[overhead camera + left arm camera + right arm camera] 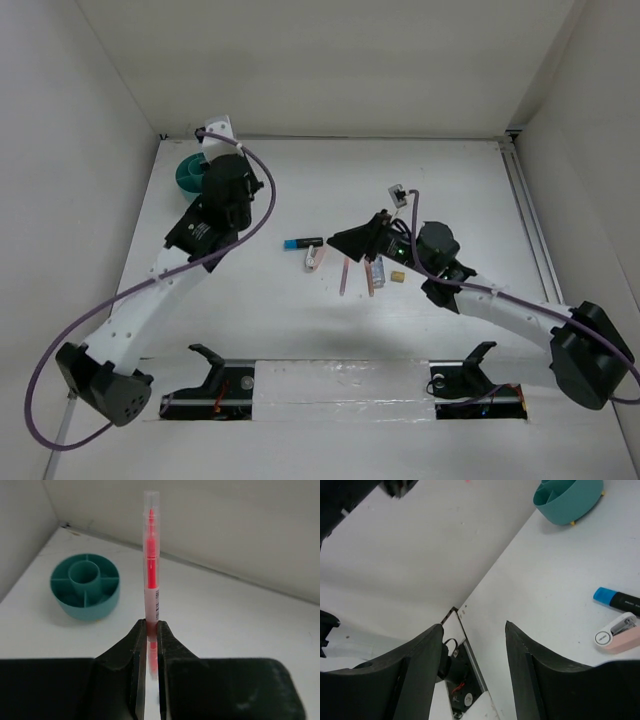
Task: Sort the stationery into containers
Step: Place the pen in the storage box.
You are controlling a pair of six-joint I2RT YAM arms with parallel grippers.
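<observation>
The left tool point(152, 630) pinches an upright pink pen point(151, 560), apparently short of the teal tub point(85, 586).

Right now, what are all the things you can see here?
table: one, white, under everything
tub: one, teal, round with dividers, far left corner
held pen: one, pink-red with clear cap, upright in left gripper
loose pens: two, salmon-pink, lying mid-table
marker: one, black with blue end, mid-table
stapler: one, pink and white, beside the marker
bottle: one, clear with blue cap, by the loose pens
block: one, tan, next to the bottle
left gripper: black, shut on the held pen
right gripper: black, open, holding nothing
</observation>
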